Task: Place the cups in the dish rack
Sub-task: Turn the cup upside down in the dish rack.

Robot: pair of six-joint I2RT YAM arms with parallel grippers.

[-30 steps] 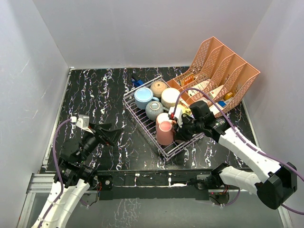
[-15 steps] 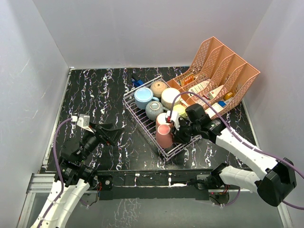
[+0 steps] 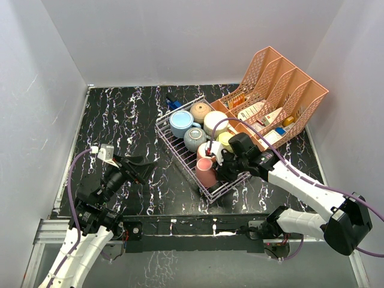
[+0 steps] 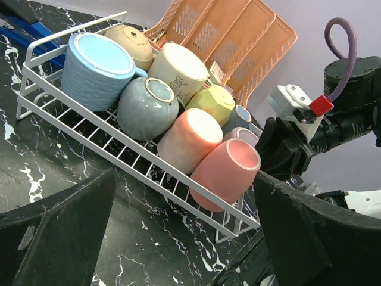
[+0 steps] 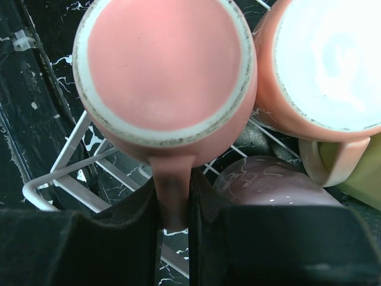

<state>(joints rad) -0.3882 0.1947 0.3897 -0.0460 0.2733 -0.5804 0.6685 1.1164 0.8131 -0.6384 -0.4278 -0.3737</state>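
Observation:
The wire dish rack [image 3: 180, 157] holds several cups: light blue [image 3: 180, 123], grey-blue [image 3: 194, 138], tan [image 3: 200, 111], cream [image 3: 215, 123] and yellow [image 3: 226, 139]. My right gripper [image 3: 221, 170] is shut on the handle of a pink cup [image 3: 206, 171], which lies base toward the wrist camera at the rack's near corner. In the right wrist view my right gripper [image 5: 174, 208] pinches the handle under the pink cup [image 5: 164, 65], beside a mauve cup [image 5: 274, 185] and a lighter pink cup [image 5: 321, 65]. My left gripper [image 3: 141, 168] is open and empty, left of the rack [image 4: 107, 140].
A salmon-pink lattice file organiser [image 3: 282, 90] with small items stands behind and right of the rack. A blue object [image 3: 173, 104] lies at the rack's far corner. White walls close in the black marbled table [image 3: 120, 120].
My right gripper has shifted slightly left with the pink cup, bringing it lower into the rack's near corner. The left arm has not moved.

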